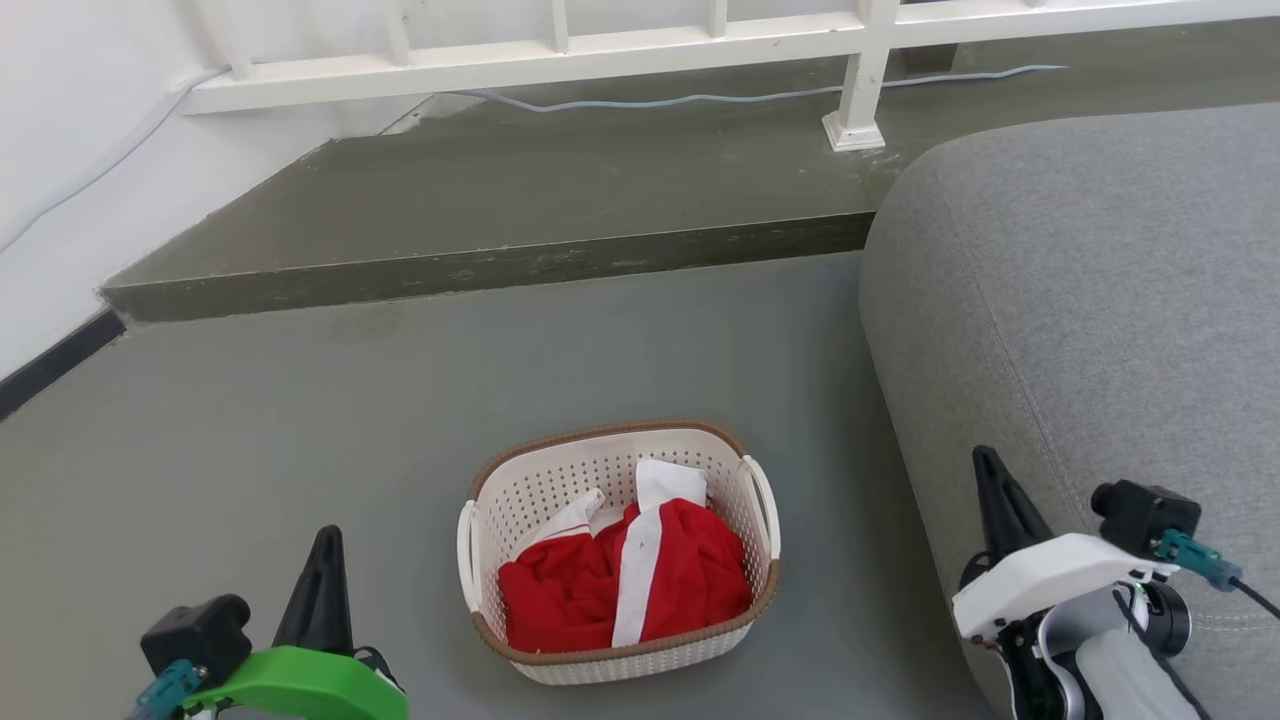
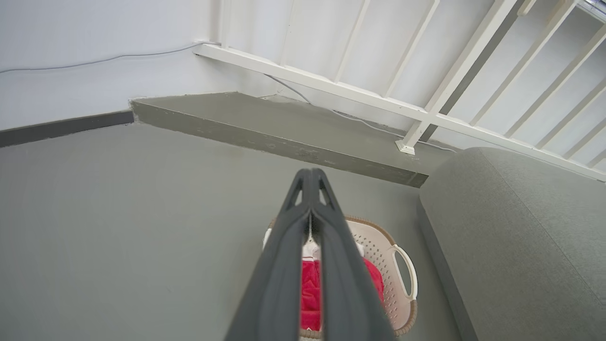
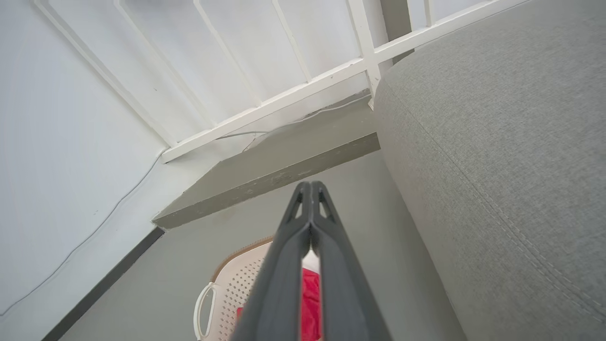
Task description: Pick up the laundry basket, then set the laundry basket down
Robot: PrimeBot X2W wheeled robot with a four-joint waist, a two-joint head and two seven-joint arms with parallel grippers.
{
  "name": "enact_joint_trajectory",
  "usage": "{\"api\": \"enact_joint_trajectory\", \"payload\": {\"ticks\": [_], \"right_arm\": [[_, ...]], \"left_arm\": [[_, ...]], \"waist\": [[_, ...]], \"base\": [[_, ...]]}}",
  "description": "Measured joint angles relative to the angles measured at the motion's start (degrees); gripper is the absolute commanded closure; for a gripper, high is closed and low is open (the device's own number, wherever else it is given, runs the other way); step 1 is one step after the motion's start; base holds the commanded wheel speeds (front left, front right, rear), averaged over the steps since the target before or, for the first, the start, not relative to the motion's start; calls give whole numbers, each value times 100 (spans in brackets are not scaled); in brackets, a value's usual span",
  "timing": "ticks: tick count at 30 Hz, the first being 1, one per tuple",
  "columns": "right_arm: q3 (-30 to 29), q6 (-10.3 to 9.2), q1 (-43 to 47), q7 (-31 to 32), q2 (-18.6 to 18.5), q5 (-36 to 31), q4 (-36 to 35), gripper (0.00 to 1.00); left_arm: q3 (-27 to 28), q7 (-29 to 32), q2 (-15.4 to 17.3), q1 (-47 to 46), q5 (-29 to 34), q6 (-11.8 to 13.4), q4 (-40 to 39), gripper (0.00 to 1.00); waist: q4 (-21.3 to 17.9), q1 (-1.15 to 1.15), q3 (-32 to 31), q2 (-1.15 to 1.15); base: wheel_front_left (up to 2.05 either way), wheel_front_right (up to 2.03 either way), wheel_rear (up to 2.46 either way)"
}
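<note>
The laundry basket (image 1: 560,480) stands on the grey floor, cream-white with perforated walls, a brown rim and white loop handles on both sides. Red and white cloth (image 1: 620,575) lies inside it. My left gripper (image 1: 322,560) is shut and empty, low at the left of the basket and apart from it. My right gripper (image 1: 990,480) is shut and empty at the right, in front of the sofa. In the left wrist view the basket (image 2: 388,246) shows behind the shut left gripper (image 2: 311,177). In the right wrist view the basket (image 3: 236,279) lies below the shut right gripper (image 3: 310,189).
A grey sofa (image 1: 1090,300) rises close to the basket's right side. A raised concrete step (image 1: 480,265) runs across behind the basket, with a white railing (image 1: 700,40) and a cable on it. A white wall (image 1: 70,150) closes the left.
</note>
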Motion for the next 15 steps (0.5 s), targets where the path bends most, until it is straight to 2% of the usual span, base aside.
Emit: {"api": "enact_joint_trajectory", "payload": {"ticks": [15], "right_arm": [[-409,204,-4,326,70,1063,-21,100]], "left_arm": [[263,308,-43,-12,-1100,-187,114,100]], "waist": [[49,0,-5,0]], "base": [[0,0,0]]}}
